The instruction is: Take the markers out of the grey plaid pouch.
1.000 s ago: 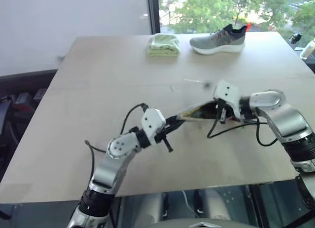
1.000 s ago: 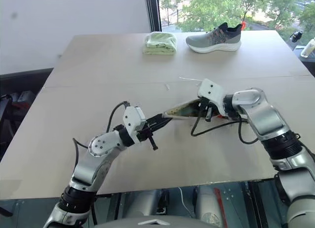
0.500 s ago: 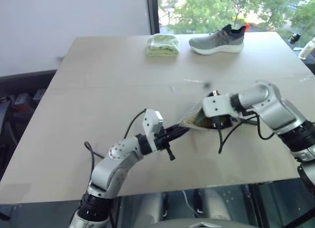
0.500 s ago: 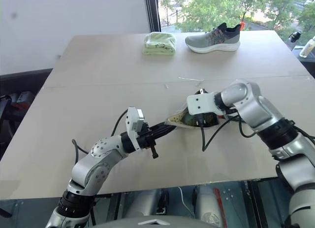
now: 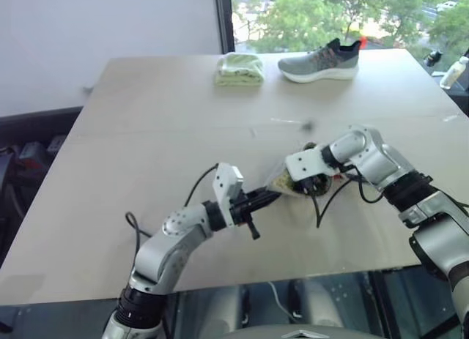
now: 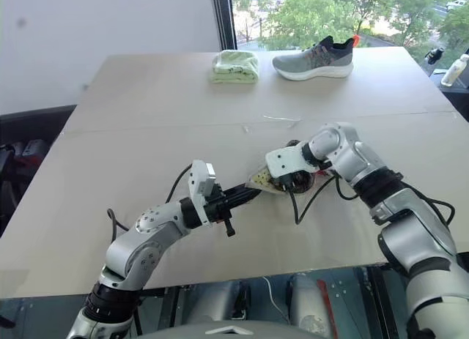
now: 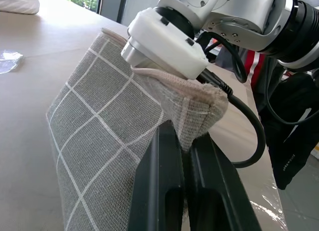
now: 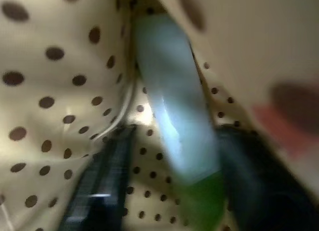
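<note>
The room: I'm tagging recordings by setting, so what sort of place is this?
Probably an office or lab: a large bare table by a window onto trees, with a shoe and folded cloth.

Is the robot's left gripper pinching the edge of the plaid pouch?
Yes, the left gripper is shut on the pouch's rim.

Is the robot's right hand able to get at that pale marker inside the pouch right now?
Probably yes. The left hand pinches the grey plaid pouch by its rim, and the right hand is already inside, its fingers either side of the marker.
</note>
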Tool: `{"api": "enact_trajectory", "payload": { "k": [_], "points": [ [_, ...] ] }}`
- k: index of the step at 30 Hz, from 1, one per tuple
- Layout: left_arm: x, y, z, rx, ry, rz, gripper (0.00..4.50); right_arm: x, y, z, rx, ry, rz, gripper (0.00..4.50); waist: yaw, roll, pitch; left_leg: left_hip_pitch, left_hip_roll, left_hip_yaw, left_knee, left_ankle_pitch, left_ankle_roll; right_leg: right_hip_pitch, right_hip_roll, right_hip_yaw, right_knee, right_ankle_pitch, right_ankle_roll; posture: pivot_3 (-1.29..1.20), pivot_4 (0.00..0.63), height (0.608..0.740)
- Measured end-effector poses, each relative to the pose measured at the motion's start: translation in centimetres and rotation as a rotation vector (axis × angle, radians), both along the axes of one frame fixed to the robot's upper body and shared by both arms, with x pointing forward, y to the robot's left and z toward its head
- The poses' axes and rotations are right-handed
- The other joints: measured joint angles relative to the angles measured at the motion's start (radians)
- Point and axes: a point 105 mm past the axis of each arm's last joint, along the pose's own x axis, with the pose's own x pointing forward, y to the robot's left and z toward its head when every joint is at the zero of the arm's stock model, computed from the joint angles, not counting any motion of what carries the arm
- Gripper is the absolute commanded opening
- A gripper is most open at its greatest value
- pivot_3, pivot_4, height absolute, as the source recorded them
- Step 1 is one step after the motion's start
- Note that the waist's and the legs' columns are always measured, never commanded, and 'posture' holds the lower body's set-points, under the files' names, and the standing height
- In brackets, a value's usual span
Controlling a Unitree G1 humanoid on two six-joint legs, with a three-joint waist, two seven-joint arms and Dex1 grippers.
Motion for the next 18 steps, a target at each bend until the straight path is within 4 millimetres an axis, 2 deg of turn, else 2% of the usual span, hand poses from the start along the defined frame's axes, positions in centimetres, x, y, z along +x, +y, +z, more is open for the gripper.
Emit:
{"api": "enact_trajectory", "payload": {
  "k": [1, 3, 11, 18],
  "points": [
    [0.0, 0.0, 0.0, -0.001, 0.0, 0.0, 0.0, 0.0, 0.0, -0.1, -0.002, 0.003, 0.0, 0.86, 0.0, 0.0, 0.0, 0.0, 0.0, 0.0, 0.0, 0.0, 0.0, 0.0, 0.0, 0.0, 0.0, 0.0, 0.0, 0.0, 0.15, 0.74],
    [0.0, 0.0, 0.0, -0.002, 0.001, 0.001, 0.0, -0.1, -0.1, -0.1, 0.003, 0.005, 0.0, 0.33, 0.0, 0.0, 0.0, 0.0, 0.0, 0.0, 0.0, 0.0, 0.0, 0.0, 0.0, 0.0, 0.0, 0.0, 0.0, 0.0, 0.15, 0.74],
    [0.7, 1.0, -0.9, 0.097, -0.051, 0.039, 0.0, -0.8, -0.2, 0.7, 0.087, 0.027, -0.066, 0.33, 0.002, 0.0, 0.0, -0.003, -0.001, -0.001, 0.0, 0.0, 0.0, -0.002, -0.007, 0.0, 0.0, 0.0, 0.0, 0.0, 0.15, 0.74],
    [2.5, 2.9, -1.8, 0.252, -0.166, 0.139, 0.0, -2.3, -1.9, 4.8, 0.29, 0.085, -0.199, 0.33, 0.014, 0.001, 0.0, -0.007, -0.002, -0.002, -0.001, 0.0, -0.001, -0.006, -0.011, 0.0, -0.001, 0.0, 0.0, 0.0, 0.15, 0.74]
  ]
}}
